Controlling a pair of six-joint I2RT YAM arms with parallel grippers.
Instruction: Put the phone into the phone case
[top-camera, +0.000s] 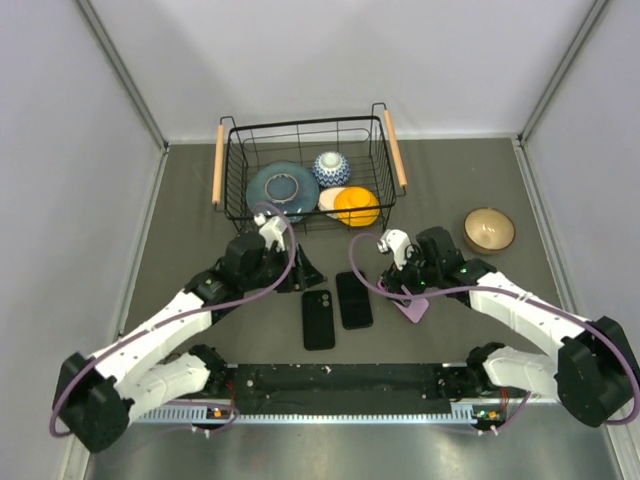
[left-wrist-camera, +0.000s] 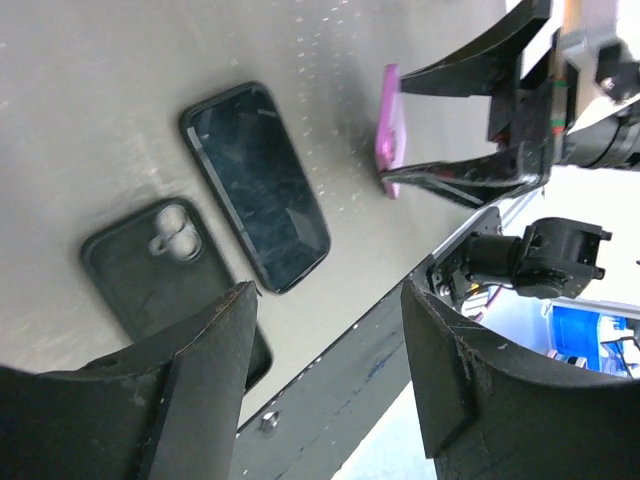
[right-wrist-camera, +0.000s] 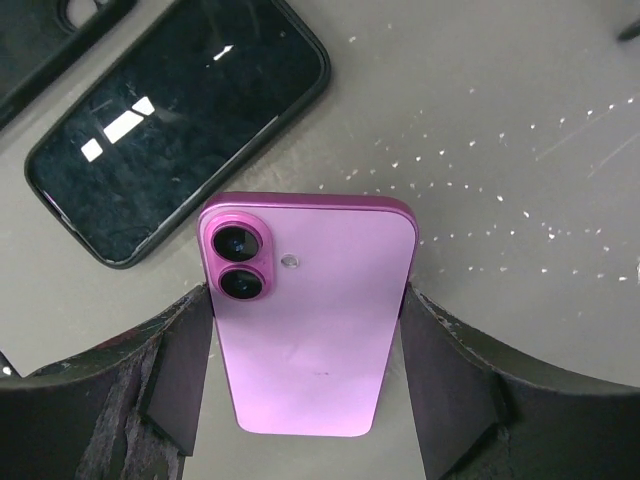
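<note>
The phone (top-camera: 354, 299), black with a glossy face, lies flat at the table's middle; it also shows in the left wrist view (left-wrist-camera: 255, 185) and the right wrist view (right-wrist-camera: 180, 120). The matte black phone case (top-camera: 318, 318) with its camera opening lies just left of it, also in the left wrist view (left-wrist-camera: 160, 270). My left gripper (top-camera: 303, 272) is open and empty above the table behind the case (left-wrist-camera: 330, 330). My right gripper (top-camera: 404, 293) is shut on a purple phone (right-wrist-camera: 310, 320), one finger on each long edge, to the right of the black phone.
A wire basket (top-camera: 232, 165) with wooden handles holds a blue plate, a patterned bowl and an orange dish at the back. A tan bowl (top-camera: 489, 230) sits at the right. A black rail (top-camera: 340, 385) runs along the near edge.
</note>
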